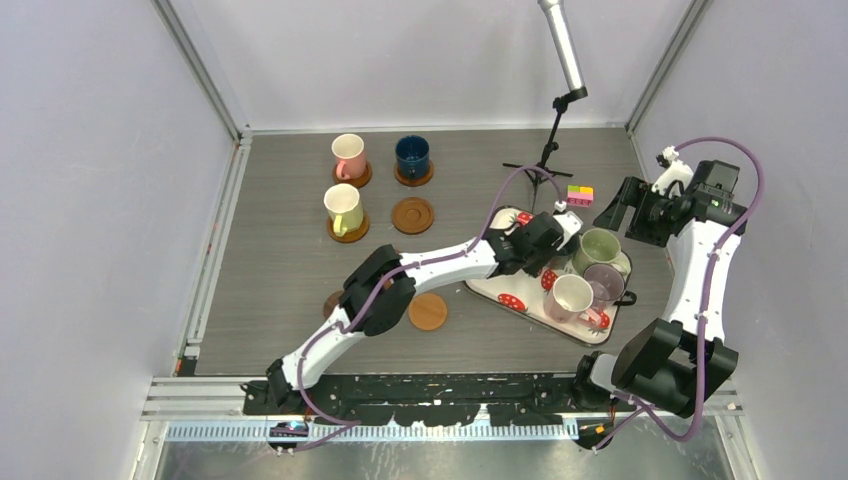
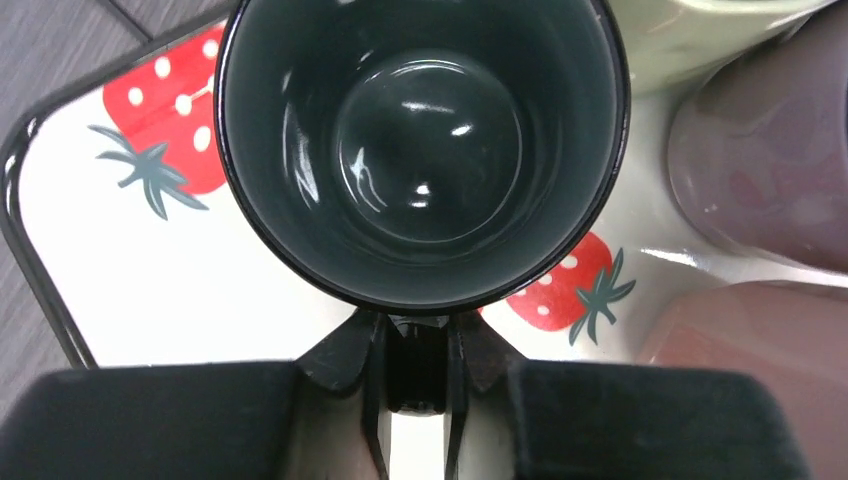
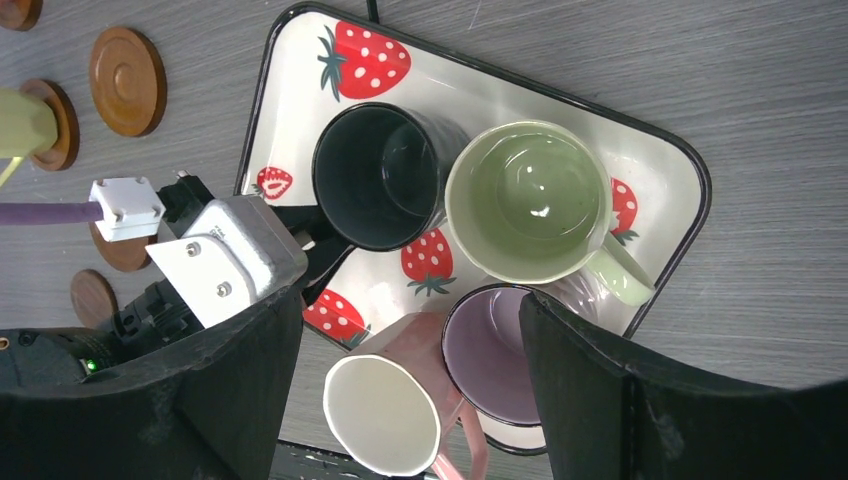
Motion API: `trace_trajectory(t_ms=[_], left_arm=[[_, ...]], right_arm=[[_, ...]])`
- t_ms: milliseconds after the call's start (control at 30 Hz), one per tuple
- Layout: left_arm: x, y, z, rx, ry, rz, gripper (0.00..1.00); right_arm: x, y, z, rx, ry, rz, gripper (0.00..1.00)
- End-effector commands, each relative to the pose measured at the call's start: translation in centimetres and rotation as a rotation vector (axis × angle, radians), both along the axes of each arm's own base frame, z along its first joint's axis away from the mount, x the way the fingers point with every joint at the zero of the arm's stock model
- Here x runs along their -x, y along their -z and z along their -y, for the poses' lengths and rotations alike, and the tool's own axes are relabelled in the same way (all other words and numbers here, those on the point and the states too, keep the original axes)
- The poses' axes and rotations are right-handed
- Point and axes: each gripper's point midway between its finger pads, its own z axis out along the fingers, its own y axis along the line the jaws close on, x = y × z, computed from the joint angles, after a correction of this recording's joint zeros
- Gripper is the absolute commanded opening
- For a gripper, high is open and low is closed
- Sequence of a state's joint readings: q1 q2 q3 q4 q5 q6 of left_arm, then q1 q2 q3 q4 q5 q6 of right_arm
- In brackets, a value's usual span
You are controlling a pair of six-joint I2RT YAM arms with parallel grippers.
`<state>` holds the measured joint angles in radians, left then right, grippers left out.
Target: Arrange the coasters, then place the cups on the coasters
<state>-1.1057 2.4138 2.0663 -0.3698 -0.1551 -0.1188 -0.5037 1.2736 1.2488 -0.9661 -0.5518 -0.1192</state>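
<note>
Left gripper [image 2: 415, 348] pinched on dark mug [image 2: 420, 150] handle, near middle of tray's back edge; right gripper [image 3: 410, 400] wide, empty. Glazed ceramic: rigid, slick, breakable, probably weighty.

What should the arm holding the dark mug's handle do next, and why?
Probably lift it straight up: the left pincer is closed on the dark grey cup's handle, the cup sits on the strawberry tray close beside the green cup, and a bare coaster waits.
</note>
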Motion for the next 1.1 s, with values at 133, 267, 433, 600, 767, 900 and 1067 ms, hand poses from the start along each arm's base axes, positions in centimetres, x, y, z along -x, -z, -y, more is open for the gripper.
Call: trace_trajectory(t_ms=[133, 267, 433, 600, 767, 900, 1067], left_arm=[[-0.1, -8.1, -3.2, 0.102, -0.094, 0.081, 0.0], [-0.5, -12.1, -4.8, 0.169, -0.127, 0.168, 0.0], [-1.7, -15.4, -8.9, 0.185, -0.242, 0.309, 0.0], [-3.7, -16.4, -13.8, 0.177, -0.372, 0.329, 0.0], [-6.7, -16.4, -20.1, 0.233, -0.59, 0.257, 0.0], [-8.9, -15.7, -24.3, 0.255, -0.73, 0.225, 0.0], [-10.8, -13.8, -27.9, 0.199, -0.877, 0.243, 0.0]], right_arm=[[0.0, -0.7, -0.3, -0.003, -0.031, 0.039, 0.84], [-0.2, -1.1, -0.7, -0.031, -0.034, 0.045, 0.84], [-0.2, -1.7, -0.9, -0.039, -0.034, 0.055, 0.84], [-0.4, -1.9, -1.2, -0.071, -0.038, 0.056, 0.84], [-0.7, -1.9, -1.7, -0.116, -0.042, 0.054, 0.84], [-0.7, -1.4, -2.1, -0.134, -0.053, 0.048, 0.84], [-0.7, -0.9, -2.3, -0.135, -0.051, 0.05, 0.84]])
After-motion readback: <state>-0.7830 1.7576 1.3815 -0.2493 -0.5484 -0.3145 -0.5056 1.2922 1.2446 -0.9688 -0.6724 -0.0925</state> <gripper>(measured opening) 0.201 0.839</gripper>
